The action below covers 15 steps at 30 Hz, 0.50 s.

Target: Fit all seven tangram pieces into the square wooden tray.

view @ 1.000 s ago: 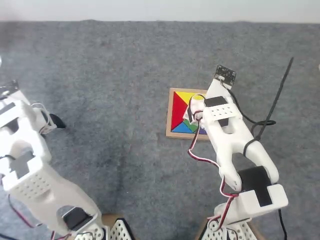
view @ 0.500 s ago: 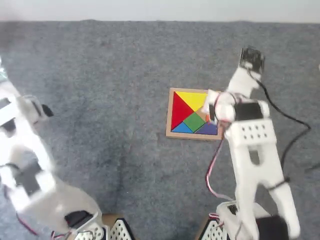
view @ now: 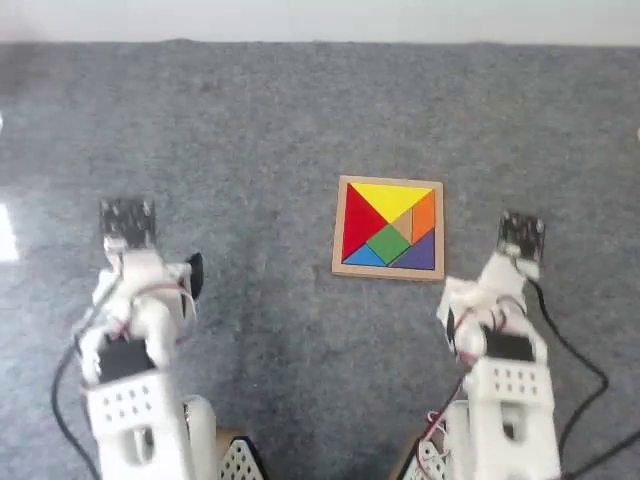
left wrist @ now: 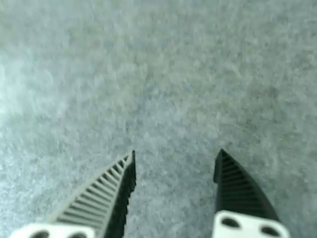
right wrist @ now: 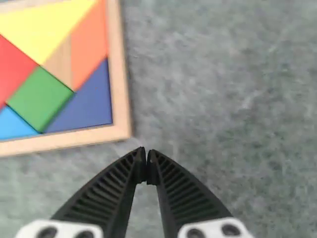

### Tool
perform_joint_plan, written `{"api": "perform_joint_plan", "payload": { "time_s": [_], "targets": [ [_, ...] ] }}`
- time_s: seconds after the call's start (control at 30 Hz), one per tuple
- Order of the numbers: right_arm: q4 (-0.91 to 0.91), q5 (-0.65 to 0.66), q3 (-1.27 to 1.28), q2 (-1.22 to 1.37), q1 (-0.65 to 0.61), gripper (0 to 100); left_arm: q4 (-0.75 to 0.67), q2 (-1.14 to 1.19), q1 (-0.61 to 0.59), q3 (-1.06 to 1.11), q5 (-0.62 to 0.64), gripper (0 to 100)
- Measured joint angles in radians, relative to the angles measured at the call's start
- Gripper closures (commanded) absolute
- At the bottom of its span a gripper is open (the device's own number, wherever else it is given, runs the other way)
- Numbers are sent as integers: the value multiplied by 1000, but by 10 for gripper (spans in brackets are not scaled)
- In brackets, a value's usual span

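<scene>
On the mat (view: 250,130), the tray (view: 337,228) holds coloured pieces (view: 362,225) — left claw (left wrist: 177,152) wide, right claw (right wrist: 146,150) closed, empty.

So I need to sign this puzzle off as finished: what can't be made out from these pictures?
Right wrist view: the tray runs off the frame edge, cutting off the red piece and yellow piece.
Either view: the tan triangle could be a wooden piece or bare tray floor; cannot tell.
High view: seams between pieces are too small to judge whether all lie flush.
</scene>
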Motion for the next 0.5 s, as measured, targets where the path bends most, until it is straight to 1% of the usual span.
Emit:
{"api": "perform_joint_plan", "payload": {
  "time_s": [0.1, 0.17, 0.23, 0.33, 0.43, 0.5],
  "targets": [
    [-28, 52, 149, -161, 55, 991, 18, -183, 0, 104, -2, 750],
    [-2, 81, 163, -292, 77, 991, 41, -281, 0, 153, -2, 749],
    [89, 92, 163, -377, 103, 991, 60, -370, -2, 201, -3, 748],
    [226, 95, 164, -542, 106, 991, 78, -488, 3, 279, -3, 749],
    [376, 98, 161, -692, 112, 987, 91, -514, 3, 288, -3, 749],
    [468, 98, 161, -726, 115, 988, 95, -514, 3, 293, -3, 749]
  ]
}}
